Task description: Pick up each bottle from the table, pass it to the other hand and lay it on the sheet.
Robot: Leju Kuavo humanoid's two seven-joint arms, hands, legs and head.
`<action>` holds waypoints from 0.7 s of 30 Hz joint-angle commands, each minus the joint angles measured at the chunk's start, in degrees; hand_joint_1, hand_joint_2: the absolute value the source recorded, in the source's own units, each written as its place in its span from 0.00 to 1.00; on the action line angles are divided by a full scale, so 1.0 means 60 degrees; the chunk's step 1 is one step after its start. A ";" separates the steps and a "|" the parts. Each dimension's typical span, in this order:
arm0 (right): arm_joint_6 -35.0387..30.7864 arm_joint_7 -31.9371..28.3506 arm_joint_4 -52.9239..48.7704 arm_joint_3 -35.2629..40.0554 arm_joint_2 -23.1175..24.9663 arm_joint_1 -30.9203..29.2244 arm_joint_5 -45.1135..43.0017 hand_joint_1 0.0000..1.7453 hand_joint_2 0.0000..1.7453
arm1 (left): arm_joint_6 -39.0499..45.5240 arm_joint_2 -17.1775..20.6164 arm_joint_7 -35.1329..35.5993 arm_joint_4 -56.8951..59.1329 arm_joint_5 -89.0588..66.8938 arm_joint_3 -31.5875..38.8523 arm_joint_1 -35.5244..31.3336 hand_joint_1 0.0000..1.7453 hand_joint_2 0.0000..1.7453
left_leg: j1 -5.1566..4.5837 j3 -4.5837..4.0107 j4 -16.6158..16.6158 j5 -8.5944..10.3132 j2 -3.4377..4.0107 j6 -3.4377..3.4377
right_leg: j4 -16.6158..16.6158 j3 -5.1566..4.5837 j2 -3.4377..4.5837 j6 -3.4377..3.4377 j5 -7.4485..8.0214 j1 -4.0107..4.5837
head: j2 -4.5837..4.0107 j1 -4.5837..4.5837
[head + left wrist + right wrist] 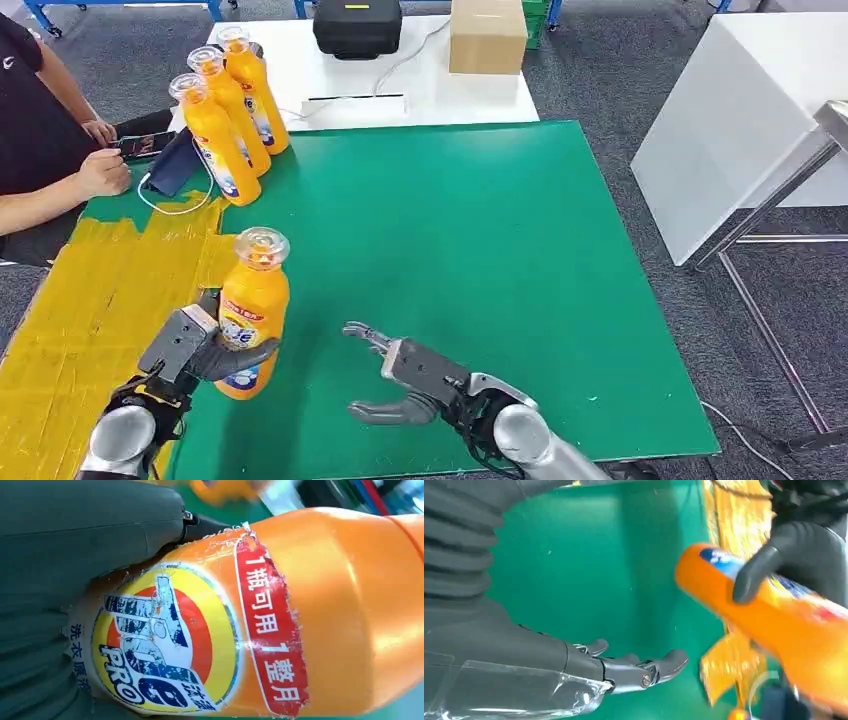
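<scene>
Orange detergent bottle point(250, 320) stands upright in the left hand point(195, 350), whose fingers grip its label, near the yellow sheet point(90, 320). The right hand point(400, 385) moves beside it, fingers spread, holding nothing. Three more bottles point(228, 115) remain standing on the table point(450, 250); no bottle lies on the sheet.

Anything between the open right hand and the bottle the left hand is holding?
Nothing visible. The left hand grips the orange detergent bottle upright over the green mat; the right hand is beside it, fingers spread toward it, with only bare mat in the gap. The three other bottles stand at the mat's far edge.
</scene>
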 commanded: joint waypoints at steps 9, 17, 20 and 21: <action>-0.0045 -0.0171 -0.2052 -0.1562 -0.1241 0.1254 -0.0093 0.00 0.00 | 0.3877 0.1151 0.0960 0.1277 -0.8658 0.0162 0.0031 1.00 1.00 | -0.0003 0.0024 -0.0010 -0.0004 -0.0003 -0.0002 | -0.0008 0.0028 -0.0018 0.0003 -0.0008 -0.0005 | -0.0004 0.0000; 0.0002 -0.0204 -0.2019 -0.1504 -0.1373 0.1177 -0.0215 0.00 0.00 | 0.3773 0.1544 0.0786 0.2703 -0.9393 -0.0509 -0.0363 1.00 1.00 | -0.0005 0.0033 -0.0013 -0.0001 -0.0008 -0.0002 | -0.0011 0.0034 -0.0026 0.0003 -0.0008 -0.0003 | -0.0004 0.0000; 0.0003 -0.0204 -0.2025 -0.1491 -0.1372 0.1187 -0.0220 0.00 0.00 | 0.3748 0.1564 0.0762 0.2685 -0.9395 -0.0548 -0.0370 1.00 1.00 | -0.0006 0.0024 -0.0008 -0.0002 -0.0003 -0.0001 | -0.0005 0.0025 -0.0022 0.0004 -0.0009 -0.0004 | -0.0004 0.0000; 0.0017 -0.0204 -0.2008 -0.1461 -0.1381 0.1160 -0.0235 0.00 0.00 | 0.3514 0.1716 0.0669 0.2821 -0.9473 -0.0772 -0.0413 1.00 1.00 | -0.0001 0.0041 -0.0012 -0.0008 -0.0001 -0.0002 | -0.0013 0.0044 -0.0024 0.0005 -0.0012 0.0001 | -0.0004 0.0004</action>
